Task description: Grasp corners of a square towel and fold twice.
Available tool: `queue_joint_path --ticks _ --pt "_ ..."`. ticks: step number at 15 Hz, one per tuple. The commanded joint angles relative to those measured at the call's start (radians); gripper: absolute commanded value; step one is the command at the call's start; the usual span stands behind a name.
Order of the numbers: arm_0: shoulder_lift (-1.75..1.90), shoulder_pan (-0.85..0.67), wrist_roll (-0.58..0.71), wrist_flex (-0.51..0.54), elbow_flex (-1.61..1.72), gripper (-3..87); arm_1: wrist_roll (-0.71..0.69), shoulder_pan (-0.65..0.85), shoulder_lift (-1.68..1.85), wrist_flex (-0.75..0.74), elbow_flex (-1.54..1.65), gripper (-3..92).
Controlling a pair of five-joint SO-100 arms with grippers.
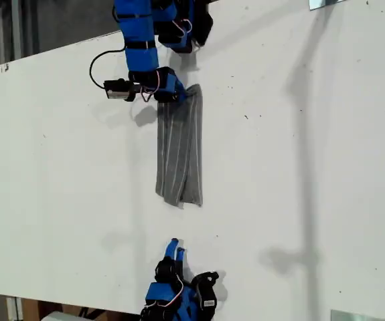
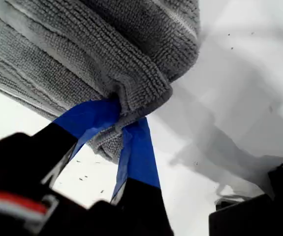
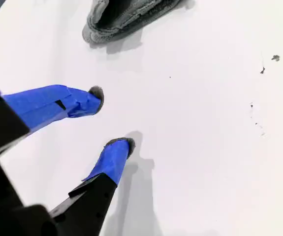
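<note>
The grey white-striped towel [image 1: 179, 147] lies bunched into a long narrow strip on the white table [image 1: 299, 174]. In the exterior view, my first gripper [image 1: 181, 97] is at the strip's upper end. The first wrist view shows the first gripper [image 2: 121, 115] shut on a hemmed edge of the towel [image 2: 82, 44], near one of the corners [image 2: 148, 93]. My second gripper [image 1: 176, 249] stands open just off the strip's lower end. In the second wrist view the second gripper [image 3: 110, 119] has nothing between its fingers, and the towel [image 3: 126, 14] lies a short way beyond them.
In the exterior view, the table's far edge runs along the picture's upper left and its near edge along the lower left. A cable [image 1: 98, 67] loops beside the first arm. Small metal plates [image 1: 356, 314] sit at the exterior view's right corners.
</note>
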Motion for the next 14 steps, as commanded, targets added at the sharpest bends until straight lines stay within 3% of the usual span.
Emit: queue_joint_path --ticks 1,5,9,14 --pt "0.000 -0.028 0.018 -0.015 0.006 17.1 0.015 0.029 0.209 0.141 -0.064 -0.1" --pt "0.005 -0.086 0.067 -0.020 0.009 17.1 -0.028 0.041 0.422 0.370 -0.307 -0.1" --pt "0.000 -0.084 0.069 -0.023 0.011 17.1 -0.190 0.014 0.265 0.239 -0.506 -0.1" --pt "-0.003 -0.080 0.074 -0.026 0.012 17.1 -0.390 0.002 -0.322 0.224 -1.063 -0.1"
